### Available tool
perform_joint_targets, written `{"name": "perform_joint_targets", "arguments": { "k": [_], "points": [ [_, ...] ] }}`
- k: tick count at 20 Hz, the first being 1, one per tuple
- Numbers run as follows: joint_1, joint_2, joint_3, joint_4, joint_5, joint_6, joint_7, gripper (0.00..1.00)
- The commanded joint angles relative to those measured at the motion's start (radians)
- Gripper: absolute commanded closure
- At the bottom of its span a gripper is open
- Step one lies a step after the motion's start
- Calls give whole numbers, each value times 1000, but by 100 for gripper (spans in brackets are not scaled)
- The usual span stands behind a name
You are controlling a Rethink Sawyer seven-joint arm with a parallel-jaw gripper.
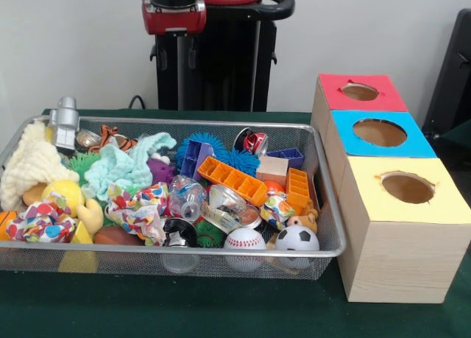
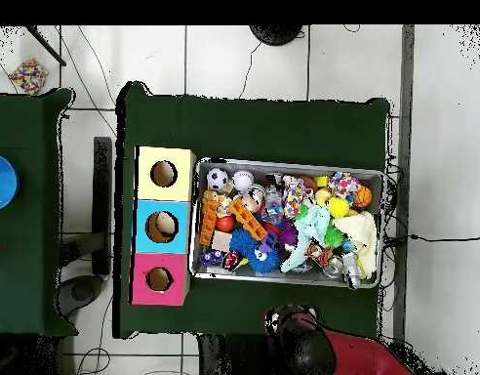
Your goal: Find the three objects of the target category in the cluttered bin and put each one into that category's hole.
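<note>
The wire mesh bin (image 1: 333, 205) stands on the green table, full of toys; it also shows in the overhead view (image 2: 283, 163). One dotted paper wad (image 1: 40, 224) lies at its near left corner, a second (image 1: 140, 209) near the front middle, and a third, smaller and half buried (image 1: 278, 208), sits right of centre. Overhead, two wads show (image 2: 343, 183) (image 2: 294, 198). The yellow-topped box's hole (image 1: 407, 187) (image 2: 163, 174) is right of the bin in the front view. The arm's drawn-back red and black body (image 1: 174, 14) (image 2: 317, 344) shows. The gripper is in view.
Blue-topped (image 1: 380, 132) and red-topped (image 1: 360, 92) box holes stand behind the yellow one. In the bin: a cream cloth (image 1: 29, 165), a mint cloth (image 1: 121, 169), orange trays (image 1: 234, 180), a baseball (image 1: 244, 240), a soccer ball (image 1: 296, 239). A dotted thing (image 2: 27, 73) lies off the table.
</note>
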Motion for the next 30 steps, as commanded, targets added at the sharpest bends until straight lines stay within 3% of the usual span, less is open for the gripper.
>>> {"name": "perform_joint_targets", "arguments": {
  "k": [1,5,10,20,26,28,30],
  "points": [
    [-34,-14,95,-81,87,103,98,0],
    [-52,-15,137,-118,94,121,45,0],
    [-133,9,271,-150,68,109,-65,0],
    [-228,37,448,-180,-3,111,-143,0],
    [-245,30,466,-175,-61,96,-124,0],
    [-223,14,446,-219,-148,53,-139,0],
    [-238,23,469,-242,-180,53,-158,0]
  ]
}}
